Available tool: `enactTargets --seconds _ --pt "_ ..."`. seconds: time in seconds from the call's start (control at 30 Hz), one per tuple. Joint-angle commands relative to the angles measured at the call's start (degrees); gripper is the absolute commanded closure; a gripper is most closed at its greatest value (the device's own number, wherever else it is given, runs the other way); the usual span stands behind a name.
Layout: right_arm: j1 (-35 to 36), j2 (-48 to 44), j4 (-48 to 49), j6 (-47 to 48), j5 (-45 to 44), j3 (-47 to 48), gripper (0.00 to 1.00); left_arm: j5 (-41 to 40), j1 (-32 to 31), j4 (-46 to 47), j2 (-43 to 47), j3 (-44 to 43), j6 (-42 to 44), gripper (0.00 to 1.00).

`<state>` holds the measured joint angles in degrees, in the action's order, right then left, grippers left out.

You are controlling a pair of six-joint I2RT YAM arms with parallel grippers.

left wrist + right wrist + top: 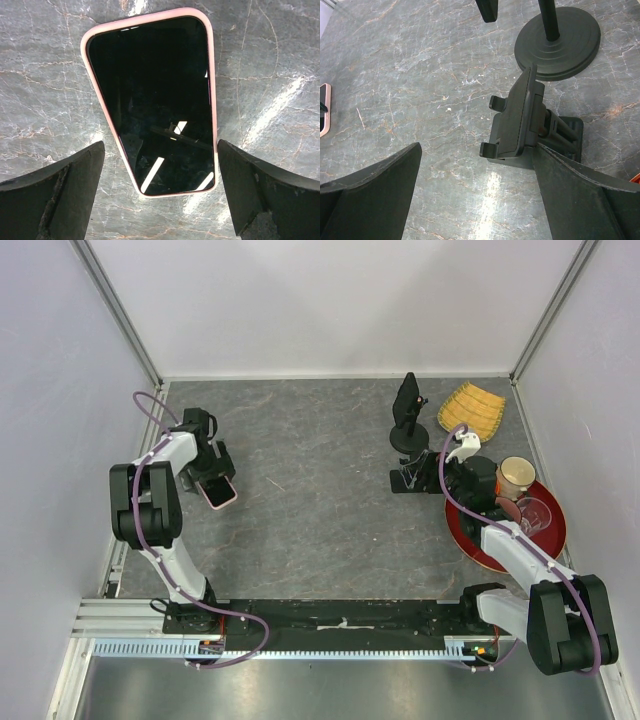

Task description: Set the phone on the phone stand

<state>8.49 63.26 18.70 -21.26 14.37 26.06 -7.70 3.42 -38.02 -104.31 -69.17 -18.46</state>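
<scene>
Okay, starting nearest me on the left arm: its fingers (75,185) are standing spread wide, one on each side of the near end of the phone (155,100). The phone is lying flat on the grey marbled surface (320,490), screen up, in a pink case. I am seeing bare surface between the phone and one finger. The other finger is sitting right at the phone's edge, and I cannot tell whether it is touching. Nothing is being pinched.

On the right arm, the fingers (385,190) are also hanging spread apart and holding nothing. Just ahead of them the stand (520,120) is sitting on the surface. It is a small black folding cradle, tilted back, with two hooks at its lower lip. The phone is lying well apart from it, over on the left side.

Just beyond the stand, a black pole mount (557,42) is resting on a round base. To the right, a red tray (558,545) is carrying a paper cup (516,476) and a clear glass (533,515). Farthest back, a yellow ribbed dish (472,408) is lying near the rear corner.
</scene>
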Motion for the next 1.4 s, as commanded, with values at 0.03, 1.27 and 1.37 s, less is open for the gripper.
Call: enactTargets --seconds 0.03,1.27,1.37 --pt "-0.1 -1.0 2.2 -0.3 1.4 1.6 0.02 -2.1 0.1 0.7 -1.0 0.1 -4.7 0.0" --pt "19.6 -15.6 -31.9 -1.2 -20.9 22.0 0.02 19.6 0.0 11.3 12.1 11.2 -16.6 0.98" --pt "29.6 -9.9 -25.5 -2.6 -22.5 21.8 0.02 25.0 0.0 13.9 15.3 12.6 -18.5 0.98"
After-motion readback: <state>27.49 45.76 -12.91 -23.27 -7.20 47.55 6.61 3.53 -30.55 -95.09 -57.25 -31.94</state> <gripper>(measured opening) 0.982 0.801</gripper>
